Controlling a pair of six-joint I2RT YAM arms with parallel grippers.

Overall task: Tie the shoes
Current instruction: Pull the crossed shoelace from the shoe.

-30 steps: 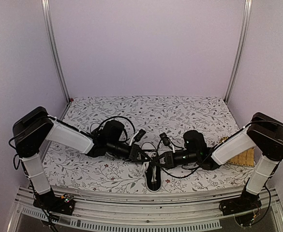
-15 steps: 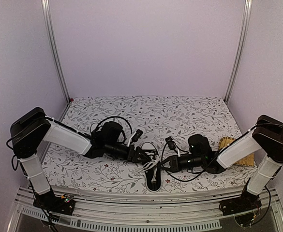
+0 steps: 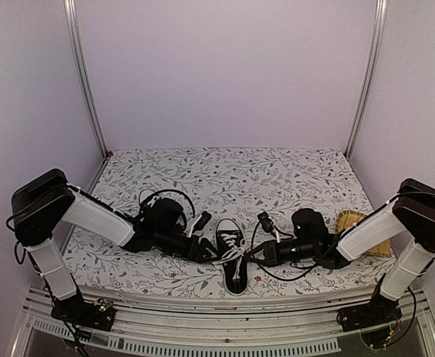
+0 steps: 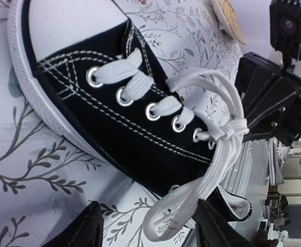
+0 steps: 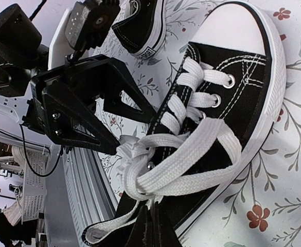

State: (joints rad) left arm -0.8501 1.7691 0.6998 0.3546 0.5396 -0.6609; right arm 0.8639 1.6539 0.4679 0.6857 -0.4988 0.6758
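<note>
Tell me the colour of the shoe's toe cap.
The toe cap is white; the right wrist view shows it best.

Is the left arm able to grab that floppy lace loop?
Probably yes: the left gripper stands open beside the shoe, and the lace loop hangs right between its fingers, nothing in the way.

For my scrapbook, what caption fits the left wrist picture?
Black sneaker, white laces knotted in loops, on the flowery tablecloth.
</note>
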